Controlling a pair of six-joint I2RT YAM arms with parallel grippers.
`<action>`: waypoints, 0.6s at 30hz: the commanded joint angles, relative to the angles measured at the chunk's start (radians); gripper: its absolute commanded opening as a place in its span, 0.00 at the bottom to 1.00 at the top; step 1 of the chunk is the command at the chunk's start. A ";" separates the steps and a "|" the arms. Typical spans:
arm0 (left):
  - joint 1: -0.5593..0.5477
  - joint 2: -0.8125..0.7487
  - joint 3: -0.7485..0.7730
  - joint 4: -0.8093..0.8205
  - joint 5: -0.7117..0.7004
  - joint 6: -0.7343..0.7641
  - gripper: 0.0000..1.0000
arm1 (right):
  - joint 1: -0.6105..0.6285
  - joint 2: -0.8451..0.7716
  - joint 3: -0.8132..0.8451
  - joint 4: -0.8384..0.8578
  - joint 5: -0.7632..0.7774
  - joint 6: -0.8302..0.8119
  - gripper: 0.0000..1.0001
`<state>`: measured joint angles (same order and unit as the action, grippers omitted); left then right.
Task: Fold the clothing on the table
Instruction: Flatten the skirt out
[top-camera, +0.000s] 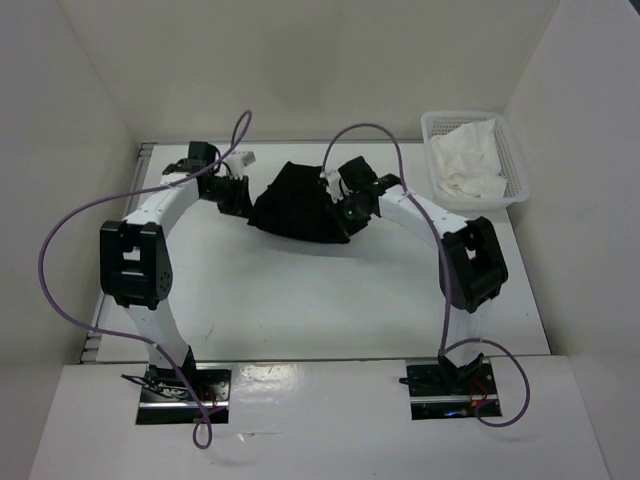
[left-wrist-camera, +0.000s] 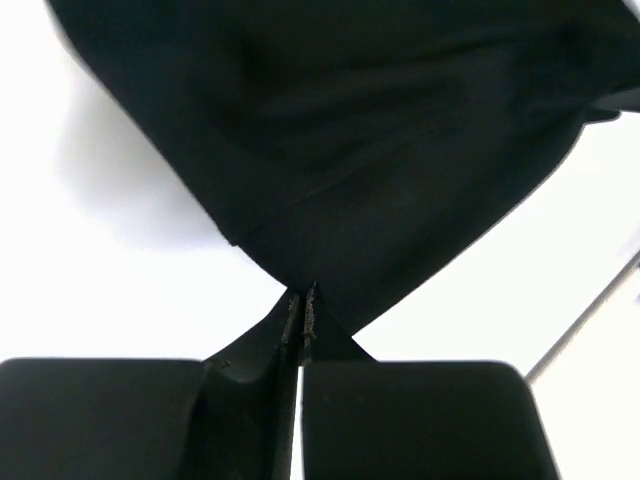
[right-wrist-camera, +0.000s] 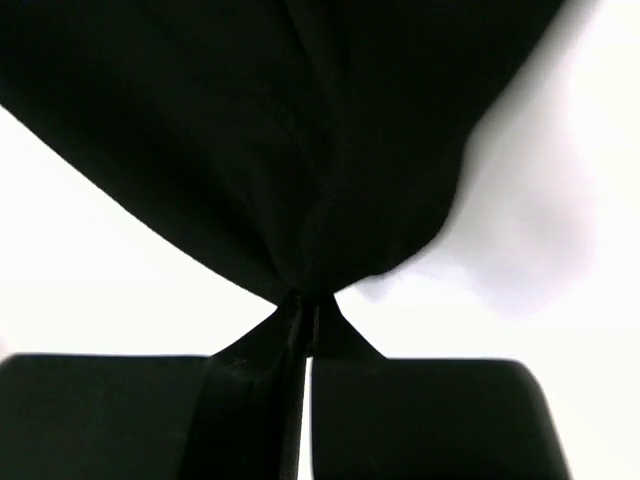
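The clothing (top-camera: 298, 205) is toward the far middle of the counter (top-camera: 300, 300), held up off it as a spread dark panel between the two arms. Each arm reaches in from its own side and meets one edge of it.

In its wrist view, the left gripper (left-wrist-camera: 301, 300) has its jaws pressed together on a pinch of black fabric, which fans out from the fingertips. The right gripper (right-wrist-camera: 307, 303) is likewise clamped on a gathered corner. Soft shadows on the white surface under the fabric suggest the held edges are raised off the counter. How much of the garment hangs free cannot be told.

As for progress, no finished fold shows. The outline is fairly clean, with some nearly straight edges but no flat, layered shape. The task looks to be at an early stage, with both grips secured on opposite sides and little else settled.

What seems left is most of the job:
- Lay the fabric out flat.
- Bring one side over the other, perhaps more than once.
- Let go and leave a tidy stack.

A basket (top-camera: 475, 125) holding a white cloth (top-camera: 468, 160) stands at the far right corner, well apart from the clothing.
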<state>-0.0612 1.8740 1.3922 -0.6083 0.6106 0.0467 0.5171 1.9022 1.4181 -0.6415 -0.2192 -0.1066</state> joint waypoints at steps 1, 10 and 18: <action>0.011 -0.153 0.198 -0.105 0.011 0.085 0.00 | -0.014 -0.198 0.200 -0.073 0.127 -0.094 0.00; 0.001 -0.380 0.318 -0.162 0.002 0.120 0.00 | -0.034 -0.391 0.331 -0.132 0.195 -0.154 0.00; 0.014 -0.594 0.257 -0.198 -0.022 0.163 0.00 | -0.063 -0.494 0.369 -0.236 -0.009 -0.238 0.00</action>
<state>-0.0708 1.3403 1.6623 -0.7700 0.6228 0.1596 0.4885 1.4406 1.7424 -0.7837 -0.1646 -0.2836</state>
